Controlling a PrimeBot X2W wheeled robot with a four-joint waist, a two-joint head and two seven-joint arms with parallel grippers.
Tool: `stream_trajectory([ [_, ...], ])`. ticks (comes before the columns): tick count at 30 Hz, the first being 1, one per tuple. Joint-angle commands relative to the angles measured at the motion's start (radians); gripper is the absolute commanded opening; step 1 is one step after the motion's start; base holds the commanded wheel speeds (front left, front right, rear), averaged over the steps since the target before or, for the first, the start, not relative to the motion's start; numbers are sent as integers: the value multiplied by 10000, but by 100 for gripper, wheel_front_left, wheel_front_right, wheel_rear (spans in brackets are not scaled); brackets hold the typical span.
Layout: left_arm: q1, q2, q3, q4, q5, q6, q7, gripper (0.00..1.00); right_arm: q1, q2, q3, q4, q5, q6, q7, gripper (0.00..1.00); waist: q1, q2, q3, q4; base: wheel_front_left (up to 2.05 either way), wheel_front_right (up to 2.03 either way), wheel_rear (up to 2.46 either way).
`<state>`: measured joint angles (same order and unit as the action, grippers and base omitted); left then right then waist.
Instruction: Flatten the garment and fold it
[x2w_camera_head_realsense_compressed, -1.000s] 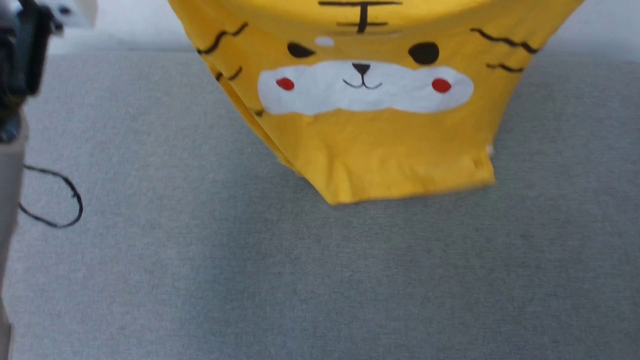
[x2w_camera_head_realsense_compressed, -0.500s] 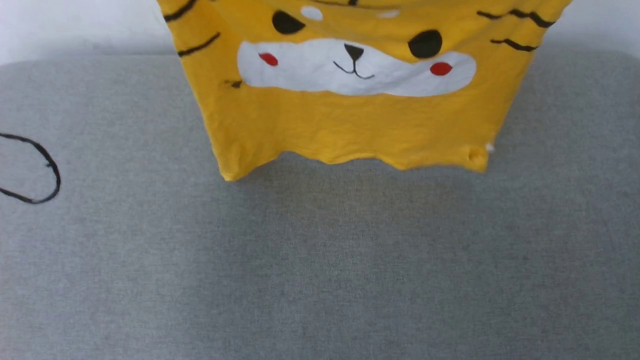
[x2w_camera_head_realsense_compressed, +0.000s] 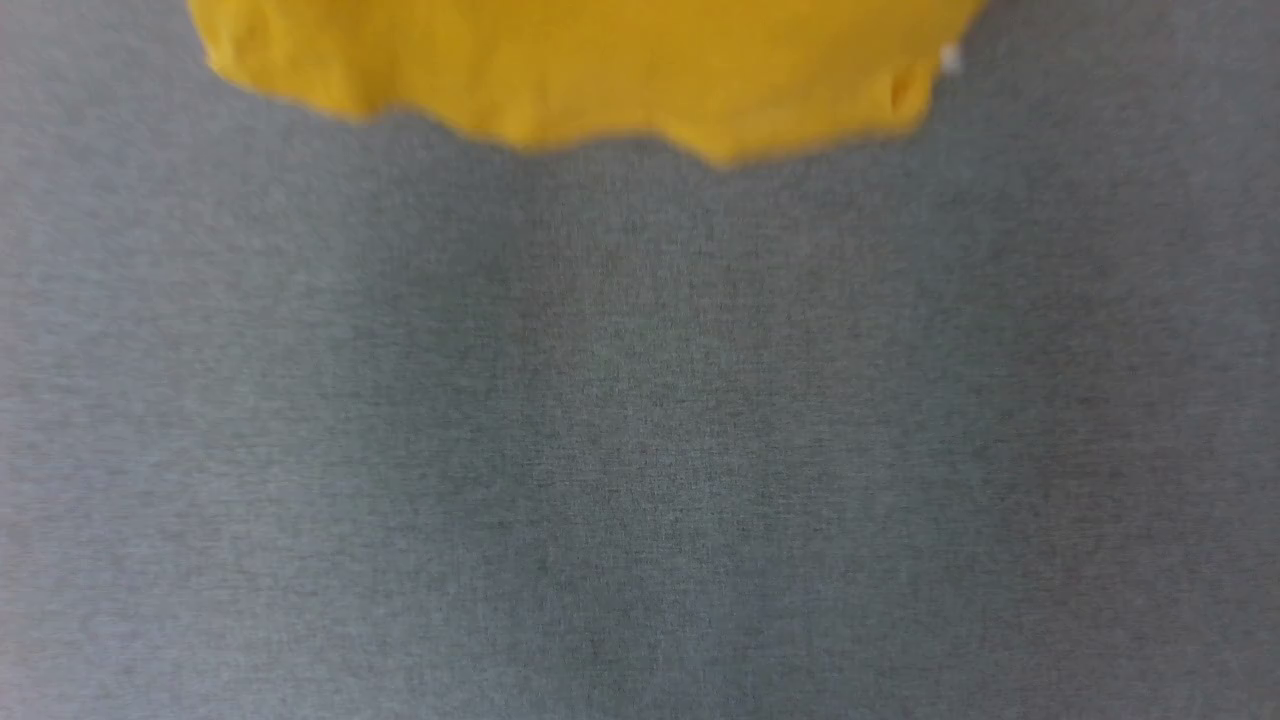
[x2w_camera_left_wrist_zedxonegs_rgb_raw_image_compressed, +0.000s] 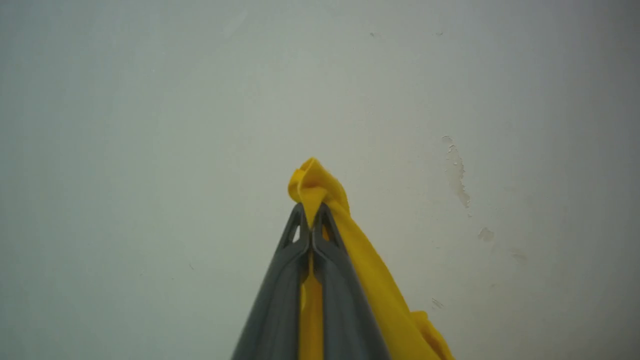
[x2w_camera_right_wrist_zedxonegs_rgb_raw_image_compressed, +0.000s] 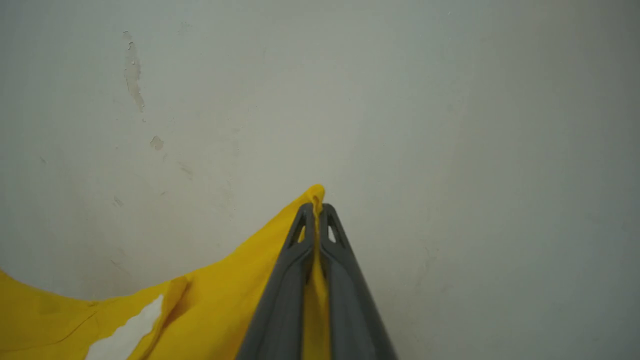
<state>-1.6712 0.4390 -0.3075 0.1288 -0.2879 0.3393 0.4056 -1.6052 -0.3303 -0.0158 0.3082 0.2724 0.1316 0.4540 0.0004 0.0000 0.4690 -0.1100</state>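
Observation:
The garment (x2w_camera_head_realsense_compressed: 600, 70) is a bright-yellow shirt; its wavy bottom hem hangs along the top edge of the head view, above the grey cloth surface (x2w_camera_head_realsense_compressed: 640, 450). In the left wrist view my left gripper (x2w_camera_left_wrist_zedxonegs_rgb_raw_image_compressed: 311, 207) is shut on a bunched corner of the garment (x2w_camera_left_wrist_zedxonegs_rgb_raw_image_compressed: 320, 185), which trails down to the right. Over in the right wrist view my right gripper (x2w_camera_right_wrist_zedxonegs_rgb_raw_image_compressed: 317, 206) is shut on another yellow edge of the garment (x2w_camera_right_wrist_zedxonegs_rgb_raw_image_compressed: 210, 295), which spreads to the lower left with a white patch showing. Both grippers point at a pale wall.
A pale wall (x2w_camera_left_wrist_zedxonegs_rgb_raw_image_compressed: 150, 125) with a few chipped spots (x2w_camera_left_wrist_zedxonegs_rgb_raw_image_compressed: 456, 170) lies beyond both grippers. The grey cloth surface spreads wide below the hanging hem.
The head view has tilted down: the garment's printed face and the black cable at the left have left the picture. The hem has spread wider and lost its narrow fold.

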Motion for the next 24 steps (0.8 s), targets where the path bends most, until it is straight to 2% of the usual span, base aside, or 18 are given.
stream_trajectory([
  [1, -528, -200, 23, 431, 172, 104, -674, 0, -534, 89, 23, 462, -212, -9, -457, 0, -4, 0, 1539, -95, 0, 0, 0],
  [8, -1652, -617, 268, 1593, 12, -168, -2701, 0, -1804, -336, 535, 1795, -768, -9, -1927, 0, -4, 0, 2343, -23, 0, 0, 0],
  [15, -1499, -627, 510, 2045, -439, -708, -4110, 0, -1998, -968, 1413, 2509, -498, -9, -2998, 0, -4, 0, 3123, 143, 0, 0, 0],
  [20, -885, -574, 656, 2094, -839, -1032, -4517, 0, -1739, -1253, 2102, 2556, 40, -9, -3419, 0, -4, 0, 3194, 258, 0, 0, 0],
  [24, 104, -560, 855, 1659, -1431, -1398, -4750, 0, -988, -1709, 2841, 1815, 986, -9, -3639, 0, -4, 0, 2873, 384, 0, 0, 0],
])
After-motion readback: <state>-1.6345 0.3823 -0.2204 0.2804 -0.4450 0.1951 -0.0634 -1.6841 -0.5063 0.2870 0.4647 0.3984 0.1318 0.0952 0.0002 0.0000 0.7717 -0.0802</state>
